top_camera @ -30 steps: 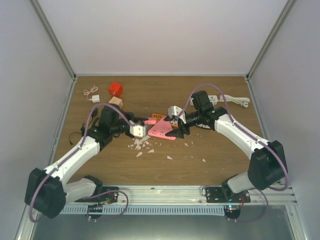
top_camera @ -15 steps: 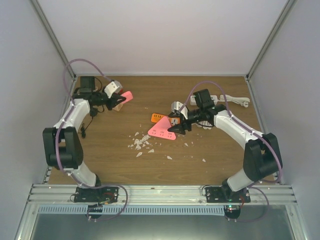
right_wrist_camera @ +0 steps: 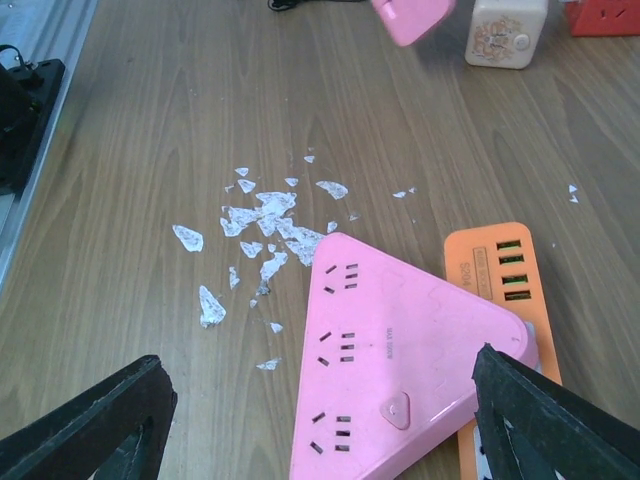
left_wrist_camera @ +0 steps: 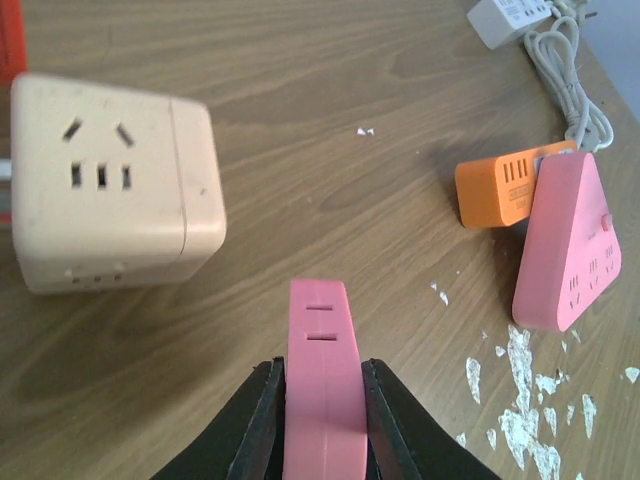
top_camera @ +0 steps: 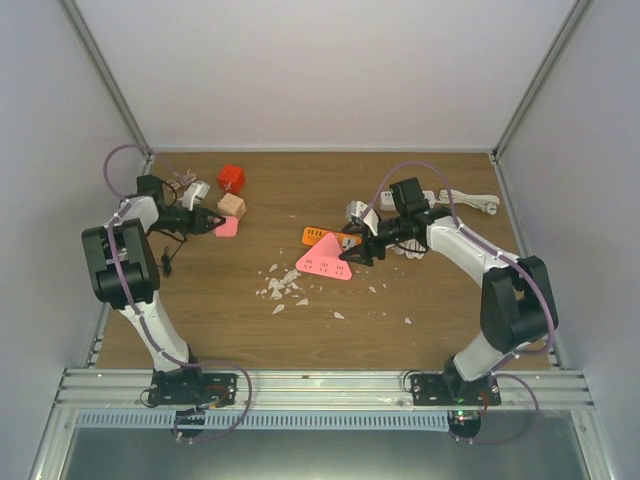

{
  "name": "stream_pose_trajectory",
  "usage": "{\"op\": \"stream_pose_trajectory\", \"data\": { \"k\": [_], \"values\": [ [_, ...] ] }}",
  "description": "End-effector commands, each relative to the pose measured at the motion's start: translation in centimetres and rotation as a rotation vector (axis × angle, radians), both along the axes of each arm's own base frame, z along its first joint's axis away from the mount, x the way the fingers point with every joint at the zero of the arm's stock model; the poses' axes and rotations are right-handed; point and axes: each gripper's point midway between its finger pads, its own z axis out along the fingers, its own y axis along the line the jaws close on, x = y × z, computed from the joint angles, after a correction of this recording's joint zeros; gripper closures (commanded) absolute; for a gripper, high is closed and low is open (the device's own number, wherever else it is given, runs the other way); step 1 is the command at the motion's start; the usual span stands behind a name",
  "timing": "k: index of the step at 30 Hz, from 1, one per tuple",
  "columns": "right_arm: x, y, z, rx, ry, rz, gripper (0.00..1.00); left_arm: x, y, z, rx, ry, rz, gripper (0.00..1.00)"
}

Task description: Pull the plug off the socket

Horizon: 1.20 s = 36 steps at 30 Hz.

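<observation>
Left gripper [left_wrist_camera: 322, 372] clamps pink plug [left_wrist_camera: 320, 330], long axis straight out (slots up); right gripper [right_wrist_camera: 316, 375] gapes, seemingly above socket [right_wrist_camera: 405, 350].

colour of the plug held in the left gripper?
Pink. The plug, clamped in the left gripper, shows best in the left wrist view.

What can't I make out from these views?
Left wrist view: lower end of the pink adapter, hidden between the fingers of the left gripper and cut by the bottom edge.
Right wrist view: orange power strip, partly covered by the pink triangular power strip.
Left wrist view: white power strip, cut off by the top edge.
Right wrist view: red cube, cut off by the top edge.
</observation>
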Motion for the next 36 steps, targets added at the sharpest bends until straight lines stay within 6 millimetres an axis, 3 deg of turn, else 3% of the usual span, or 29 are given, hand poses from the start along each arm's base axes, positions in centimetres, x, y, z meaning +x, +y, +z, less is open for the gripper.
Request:
{"op": "stream_pose_trajectory", "data": {
  "k": [1,6,14,23,33,36],
  "values": [
    [0.6,-0.2,0.3,-0.002,-0.014,0.001,0.17,-0.9,0.5,-0.8,-0.071,0.074,0.020,0.77],
    [0.5,-0.2,-0.1,-0.010,-0.006,0.004,0.17,-1.9,1.0,-3.1,-0.060,0.136,0.034,0.77],
    [0.5,-0.3,-0.3,-0.013,-0.002,0.006,0.17,-1.7,1.8,-4.1,-0.086,0.171,0.076,0.75],
    [1.3,-0.7,-0.6,-0.032,-0.025,-0.005,0.16,-1.4,2.7,-4.3,-0.073,0.174,0.103,0.49],
    [3.5,-1.8,-0.9,-0.077,-0.104,-0.031,0.14,-0.4,3.4,-2.7,-0.019,0.105,0.114,0.24],
    [4.3,-2.3,-1.0,-0.100,-0.143,-0.036,0.13,-0.1,3.4,-1.7,-0.012,0.073,0.108,0.21]
  ]
}}
